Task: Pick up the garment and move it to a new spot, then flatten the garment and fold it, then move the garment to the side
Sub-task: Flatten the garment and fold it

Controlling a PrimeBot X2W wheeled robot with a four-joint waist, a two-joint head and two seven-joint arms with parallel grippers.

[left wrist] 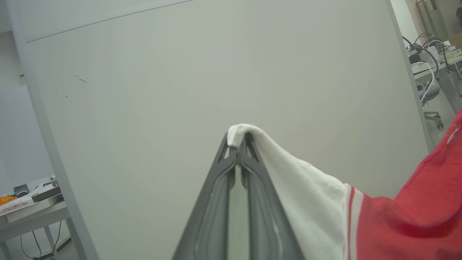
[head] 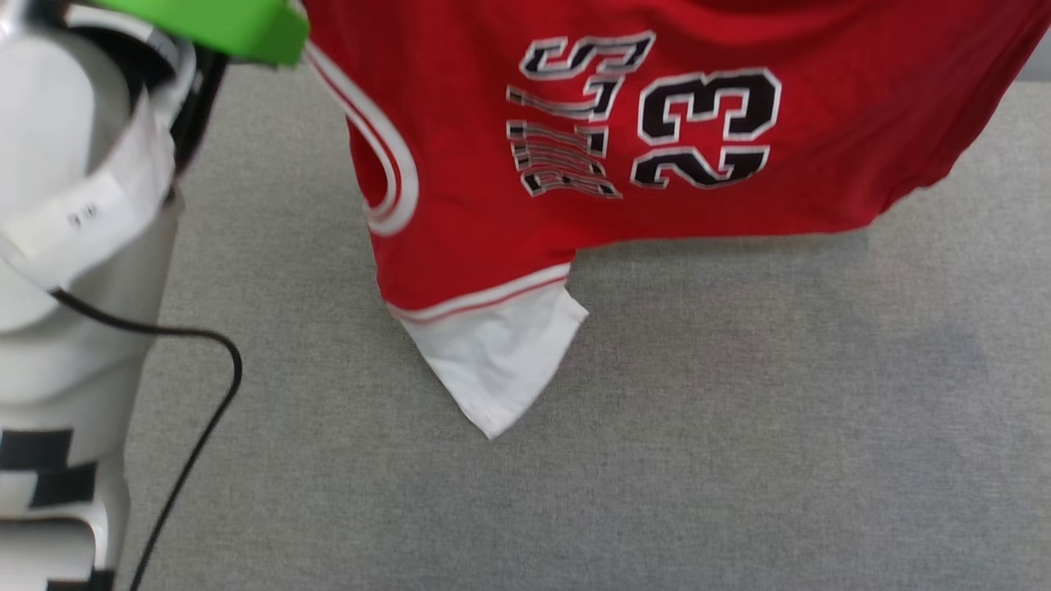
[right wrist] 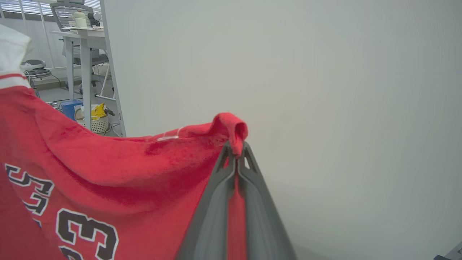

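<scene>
1. Red cloth hangs across the top of your head view: the garment (head: 657,205) is held up over the grey worktop (head: 739,460), spread sideways with its black-and-white "23" (head: 706,127) and block lettering showing.
2. Your left pincer (left wrist: 238,139) is pressed together on a fold of white sleeve (left wrist: 306,195). The cloth bunches over its tip and runs off to the red body at the right of that wrist view.
3. Your right pincer (right wrist: 236,148) is likewise clamped, pinching a bunched red edge of the garment, which sags away to the left of that view with the number showing lower down.
4. In the head view a dangling sleeve (head: 501,361), white below red-and-white stripe trim, hangs lowest, point down over the worktop (whether its tip touches the surface you cannot tell from this angle).
5. At the left of the head view stands a pale forearm (head: 74,246) with a green part (head: 222,25) at its top and a black cable (head: 197,410) looping down beside it.
6. Both wrist views look past the pincers at a plain pale panel (left wrist: 216,72).
</scene>
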